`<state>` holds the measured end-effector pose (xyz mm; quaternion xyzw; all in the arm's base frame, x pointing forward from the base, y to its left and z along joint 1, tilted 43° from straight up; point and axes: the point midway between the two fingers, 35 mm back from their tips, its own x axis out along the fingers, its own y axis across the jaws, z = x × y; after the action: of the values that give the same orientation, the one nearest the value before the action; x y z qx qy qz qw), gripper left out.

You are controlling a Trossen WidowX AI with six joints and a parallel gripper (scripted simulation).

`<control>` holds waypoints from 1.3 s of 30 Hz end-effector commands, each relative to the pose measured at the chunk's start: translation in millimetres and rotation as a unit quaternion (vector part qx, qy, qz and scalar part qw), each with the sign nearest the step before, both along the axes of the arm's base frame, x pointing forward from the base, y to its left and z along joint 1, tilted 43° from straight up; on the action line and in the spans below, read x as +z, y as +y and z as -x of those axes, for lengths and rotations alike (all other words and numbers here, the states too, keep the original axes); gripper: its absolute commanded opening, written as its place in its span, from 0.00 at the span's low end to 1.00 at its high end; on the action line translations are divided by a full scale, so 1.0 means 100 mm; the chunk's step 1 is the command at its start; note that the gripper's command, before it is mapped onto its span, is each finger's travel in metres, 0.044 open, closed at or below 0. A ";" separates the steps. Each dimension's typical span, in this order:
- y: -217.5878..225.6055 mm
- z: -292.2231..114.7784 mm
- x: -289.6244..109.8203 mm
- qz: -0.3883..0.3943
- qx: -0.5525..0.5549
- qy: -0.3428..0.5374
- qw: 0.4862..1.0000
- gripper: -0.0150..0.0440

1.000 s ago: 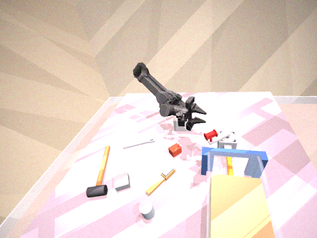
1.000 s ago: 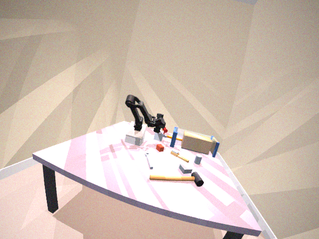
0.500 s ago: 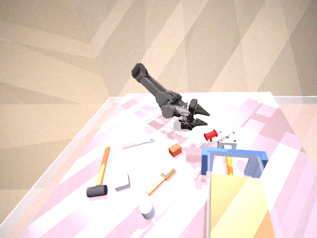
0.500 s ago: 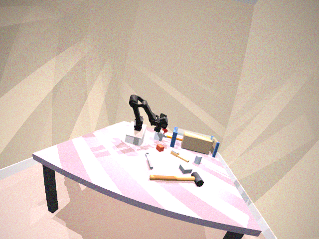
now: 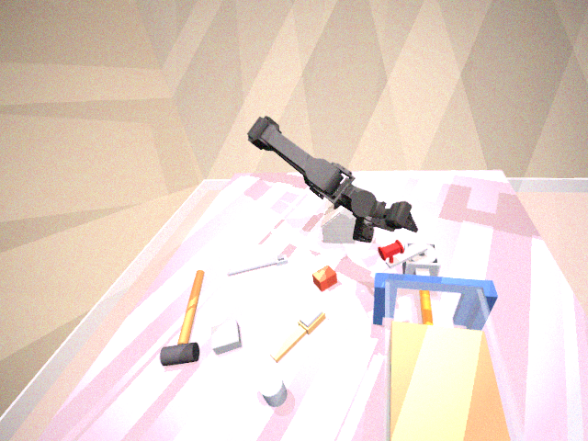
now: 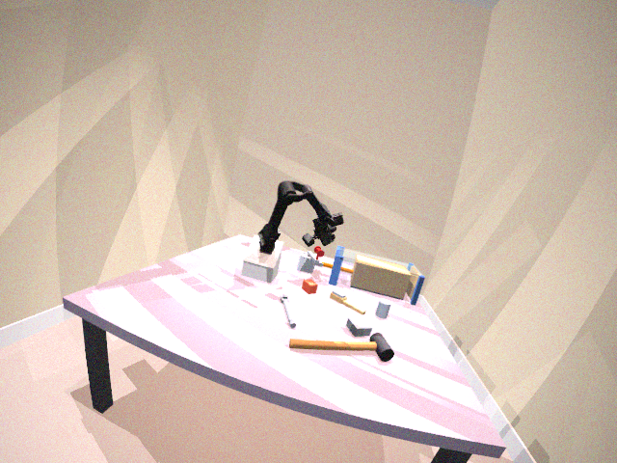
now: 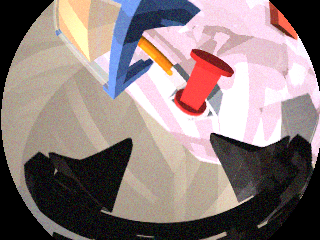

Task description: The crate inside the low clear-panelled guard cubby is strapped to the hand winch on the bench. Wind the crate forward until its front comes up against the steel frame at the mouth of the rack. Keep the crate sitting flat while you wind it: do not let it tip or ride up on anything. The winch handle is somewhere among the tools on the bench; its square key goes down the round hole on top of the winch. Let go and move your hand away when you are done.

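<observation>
Jaws spread wide and empty above the red crank knob (image 5: 390,250) seated on the winch (image 5: 421,262), strapped crate (image 5: 435,375) at 11 o'clock behind the blue frame (image 5: 435,286); risk: an off-centre regrip skids off, or hard cranking tips the crate.

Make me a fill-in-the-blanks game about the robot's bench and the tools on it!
1. The knob of the winch handle is coloured ____.
2. The gripper has its fingers ____, holding nothing.
3. The frame at the mouth of the cubby is coloured ____.
4. The tool with the long orange shaft and dark head is a ____.

Missing words: red; open; blue; hammer
</observation>
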<state>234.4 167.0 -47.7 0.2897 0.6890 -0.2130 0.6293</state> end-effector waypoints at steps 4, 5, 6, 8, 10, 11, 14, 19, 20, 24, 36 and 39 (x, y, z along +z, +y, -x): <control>0.31 0.06 -0.11 0.286 -0.107 0.019 0.952 1.00; 0.35 0.07 -0.10 0.312 -0.116 0.009 0.943 1.00; 0.38 0.07 -0.08 0.338 -0.124 -0.004 0.933 1.00; 0.47 0.09 -0.05 0.385 -0.139 -0.035 0.912 1.00; 0.53 0.10 -0.03 0.413 -0.146 -0.060 0.897 1.00; 0.53 0.10 -0.02 0.416 -0.147 -0.063 0.895 1.00; 0.53 0.10 -0.02 0.416 -0.147 -0.063 0.895 1.00; 0.53 0.10 -0.02 0.416 -0.147 -0.063 0.895 1.00; 0.53 0.10 -0.02 0.416 -0.147 -0.063 0.895 1.00; 0.53 0.10 -0.02 0.416 -0.147 -0.063 0.895 1.00; 0.13 0.10 -0.47 0.417 -0.147 -0.064 0.895 1.00; 0.05 0.10 -0.56 0.417 -0.147 -0.064 0.895 1.00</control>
<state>224.4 181.7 -93.0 0.1136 0.4454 -0.5528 0.6951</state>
